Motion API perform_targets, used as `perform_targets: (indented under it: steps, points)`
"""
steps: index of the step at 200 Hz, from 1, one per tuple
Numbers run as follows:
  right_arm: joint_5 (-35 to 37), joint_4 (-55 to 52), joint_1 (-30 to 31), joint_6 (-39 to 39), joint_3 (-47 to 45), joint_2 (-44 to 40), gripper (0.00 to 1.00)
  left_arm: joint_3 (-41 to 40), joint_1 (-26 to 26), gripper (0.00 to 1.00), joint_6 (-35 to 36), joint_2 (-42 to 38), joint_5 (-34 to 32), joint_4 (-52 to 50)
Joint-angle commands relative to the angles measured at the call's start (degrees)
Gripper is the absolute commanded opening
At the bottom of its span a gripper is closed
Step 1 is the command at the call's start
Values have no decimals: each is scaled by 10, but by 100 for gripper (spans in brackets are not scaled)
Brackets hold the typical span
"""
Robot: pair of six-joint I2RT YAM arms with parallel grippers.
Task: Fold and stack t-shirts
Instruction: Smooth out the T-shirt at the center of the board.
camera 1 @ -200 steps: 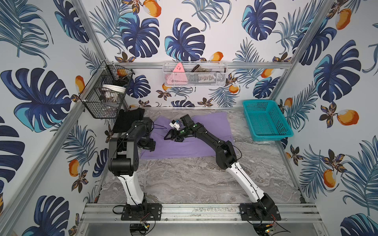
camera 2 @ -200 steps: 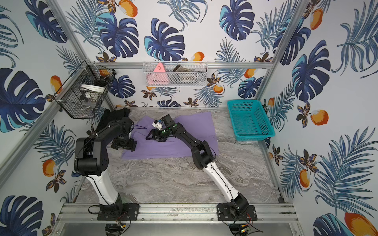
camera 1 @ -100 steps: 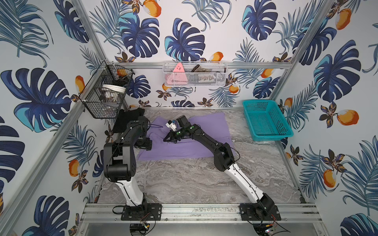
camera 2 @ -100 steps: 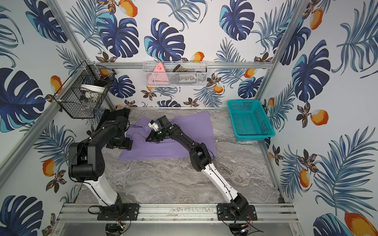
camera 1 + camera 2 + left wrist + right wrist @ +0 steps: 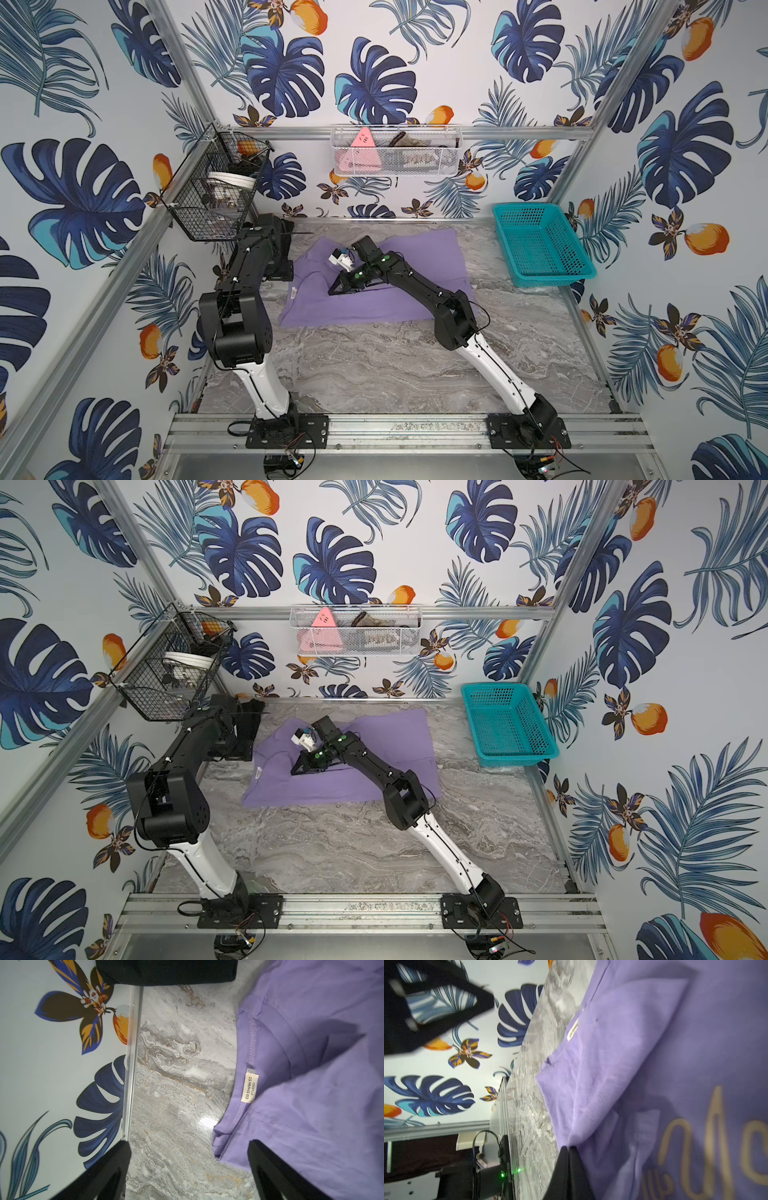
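**Right claw pinches the purple shirt, left waits wide**

In both top views the purple shirt (image 5: 432,257) (image 5: 399,737) lies spread on the worktop (image 5: 374,365) near the back wall. My right claw (image 5: 331,292) sits low on the part nearest the left arm, I judge to draw a fold.

Left wrist: the left claw (image 5: 188,1144) gapes empty beside the shirt's label (image 5: 250,1087), with the folded black shirt (image 5: 166,970) beyond.

Right wrist: the right claw (image 5: 568,1148) is closed on a ridge of soft, creased fabric near tan lettering (image 5: 716,1136).

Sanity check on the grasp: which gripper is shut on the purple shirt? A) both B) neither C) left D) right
D: the right gripper is shut with purple shirt fabric bunched at its tips, while the left gripper stands open over the marble table beside the shirt.
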Motion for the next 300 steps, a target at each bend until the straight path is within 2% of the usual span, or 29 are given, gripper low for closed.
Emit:
perform_targets:
  steps: [1, 23, 35, 40, 52, 55, 82, 137, 161, 180, 201, 255, 300]
  points:
    - [-3, -81, 16, -89, -20, -16, 0, 41, 8, 96, 1, 16, 11, -18]
    - [22, -118, 32, -137, -42, -25, 0, 70, 14, 96, 0, 28, 17, -22]
    - [31, -138, 39, -163, -52, -31, 7, 75, 16, 96, -3, 30, 22, -23]
    - [36, -144, 41, -170, -57, -33, 14, 75, 17, 96, -4, 29, 25, -23]
    - [45, -151, 43, -181, -67, -40, 48, 74, 17, 96, -7, 31, 29, -23]
    - [48, -151, 43, -183, -68, -42, 54, 74, 17, 96, -8, 31, 31, -23]
    - [74, -147, 37, -197, -55, -57, 66, 67, 17, 96, -14, 32, 48, -24]
    - [154, -96, 16, -172, -14, -58, 66, 38, 16, 96, -20, 27, 98, -27]
    - [171, -88, 14, -178, -9, -45, 58, 26, 17, 96, -18, 22, 99, -25]
    - [171, -90, 14, -182, -9, -35, 47, 22, 17, 96, -18, 21, 100, -25]
    - [165, -92, 12, -186, -8, -26, 42, 20, 17, 96, -19, 20, 102, -26]
    - [150, -91, 9, -176, -4, -17, 43, 16, 17, 95, -17, 18, 97, -26]
    - [133, -88, 9, -166, -3, -15, 48, 16, 17, 95, -18, 19, 95, -25]
